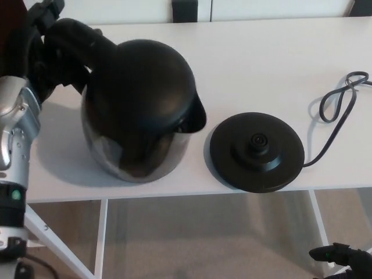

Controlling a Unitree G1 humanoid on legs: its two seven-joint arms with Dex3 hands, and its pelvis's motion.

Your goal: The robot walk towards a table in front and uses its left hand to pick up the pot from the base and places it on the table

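A black kettle-like pot point(139, 110) with a dark lid and shiny lower body is held off its base, above or on the white table point(261, 52) at the left. My left hand point(49, 49) is shut on the pot's handle at the upper left. The round black base point(256, 151) lies bare on the table to the right of the pot, near the front edge. My right hand point(343, 258) hangs low at the bottom right, below the table; only a small part of it shows.
A black power cord point(337, 107) runs from the base and loops toward the table's right edge. White table legs point(102, 238) and the floor show under the front edge. A dark object point(190, 9) stands behind the table.
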